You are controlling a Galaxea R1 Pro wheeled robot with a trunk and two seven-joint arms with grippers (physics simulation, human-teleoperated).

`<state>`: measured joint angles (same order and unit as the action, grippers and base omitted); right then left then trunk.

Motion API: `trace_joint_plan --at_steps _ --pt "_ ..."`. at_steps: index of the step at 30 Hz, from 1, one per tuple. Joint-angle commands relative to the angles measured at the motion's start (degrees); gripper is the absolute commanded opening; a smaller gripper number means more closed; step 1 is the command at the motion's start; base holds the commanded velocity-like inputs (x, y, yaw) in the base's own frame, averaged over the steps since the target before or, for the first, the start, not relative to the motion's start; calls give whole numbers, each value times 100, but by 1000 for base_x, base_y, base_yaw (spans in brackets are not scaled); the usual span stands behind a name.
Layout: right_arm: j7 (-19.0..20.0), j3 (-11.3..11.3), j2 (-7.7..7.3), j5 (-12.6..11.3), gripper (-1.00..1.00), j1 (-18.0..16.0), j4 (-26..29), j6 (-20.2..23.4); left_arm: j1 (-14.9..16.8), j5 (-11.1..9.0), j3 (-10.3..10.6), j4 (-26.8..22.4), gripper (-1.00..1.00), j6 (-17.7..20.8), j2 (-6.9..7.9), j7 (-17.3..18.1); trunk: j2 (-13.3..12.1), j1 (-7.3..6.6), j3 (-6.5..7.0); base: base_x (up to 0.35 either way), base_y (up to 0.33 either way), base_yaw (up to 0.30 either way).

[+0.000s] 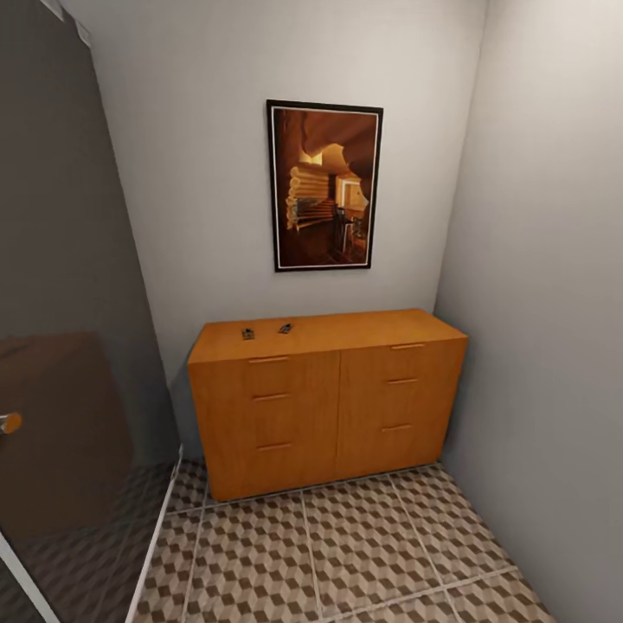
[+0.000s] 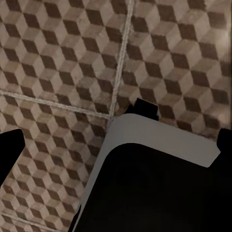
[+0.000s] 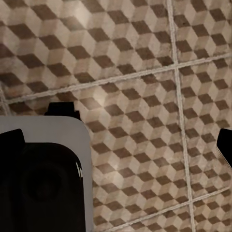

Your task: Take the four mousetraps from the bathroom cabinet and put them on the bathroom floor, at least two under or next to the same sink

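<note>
- Here the cabinet (image 1: 324,400) stands against the far wall in the head view, orange-brown, with a flat top and two columns of drawer fronts with wooden bar handles
- On the cabinet's top, toward its left end and near the wall, lie two small dark mousetraps: one mousetrap (image 1: 247,333) further left, the second mousetrap (image 1: 285,328) just to its right, the two near each other but apart
- Any further mousetraps cannot be made out on the cabinet
- Above the cabinet a framed picture (image 1: 324,185) with a dark frame hangs on the wall, showing warm brown and orange tones
- In front of the cabinet spreads the bathroom floor (image 1: 363,554), tiled in a brown, beige and white cube pattern with pale grout lines
- Left of the cabinet a dark glass-like panel (image 1: 61,346) with a pale lower edge rises from the floor
- Right of the cabinet a plain grey side wall (image 1: 554,303) closes the corner
- In the left wrist view the left pincer (image 2: 118,142) hangs over the tiled floor with its dark fingertips (image 2: 9,150) at opposite edges, spread wide and holding nothing; a grey and black part of the robot (image 2: 159,183) lies below it
- In the right wrist view the right pincer (image 3: 118,142) is likewise spread wide and empty over the tiles, its fingertips (image 3: 224,142) far apart
</note>
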<state>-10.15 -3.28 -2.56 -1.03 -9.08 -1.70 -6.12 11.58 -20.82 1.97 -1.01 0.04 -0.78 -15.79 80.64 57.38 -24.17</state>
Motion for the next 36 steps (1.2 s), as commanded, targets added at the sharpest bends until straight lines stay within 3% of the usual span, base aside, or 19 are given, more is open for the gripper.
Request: trace_joint_plan --at_steps 1,24,36 --pt "-14 -33 1 -11 100 -9 -17 -30 2 -36 22 -4 100 -4 -1 -20 3 3 -6 324 0 0" --pt "-14 -33 -8 -11 100 -10 -16 -30 2 -36 30 -4 100 -67 -2 -20 3 3 -6 317 0 166" --pt "-14 -33 -1 -11 100 -7 -18 -30 2 -37 37 -4 100 -66 3 -25 3 3 -6 77 0 18"
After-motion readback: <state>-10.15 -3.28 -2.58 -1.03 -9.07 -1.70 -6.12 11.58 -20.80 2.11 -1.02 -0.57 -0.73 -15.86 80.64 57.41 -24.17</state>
